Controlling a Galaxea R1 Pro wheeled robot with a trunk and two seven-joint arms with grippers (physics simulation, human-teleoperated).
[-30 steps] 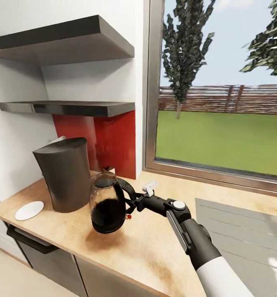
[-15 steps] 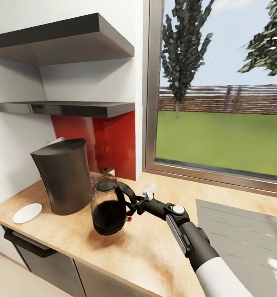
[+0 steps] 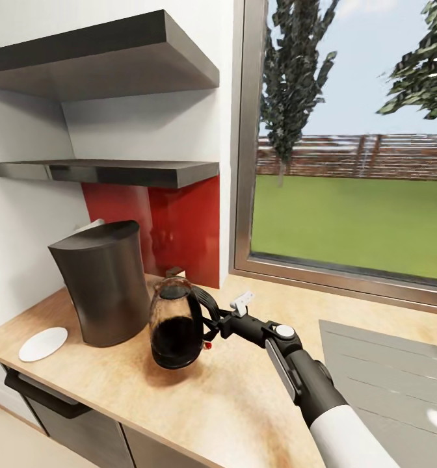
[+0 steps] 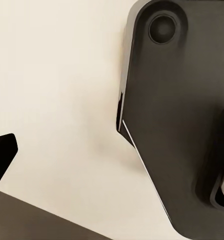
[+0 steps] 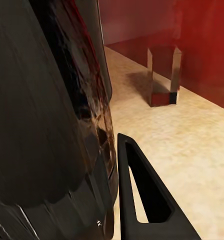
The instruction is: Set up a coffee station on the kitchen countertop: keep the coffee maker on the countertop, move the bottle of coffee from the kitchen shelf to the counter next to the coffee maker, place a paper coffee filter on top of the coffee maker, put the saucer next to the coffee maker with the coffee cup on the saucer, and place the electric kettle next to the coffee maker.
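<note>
Electric kettle (image 3: 175,325) in right jaws (image 3: 213,323); saucer (image 3: 43,344) left of coffee maker (image 3: 105,283).

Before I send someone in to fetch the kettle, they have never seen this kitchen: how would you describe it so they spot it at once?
Start at the light-wood countertop under the two dark wall shelves. The tall dark-grey coffee maker stands there, and the kettle is just beside it on the window side, its loop handle held by the right gripper. It is shorter, rounded, clear glass with a black lid and a small red switch.

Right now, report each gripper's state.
Left: cannot be told.
Right gripper: closed on the electric kettle's handle.
</note>
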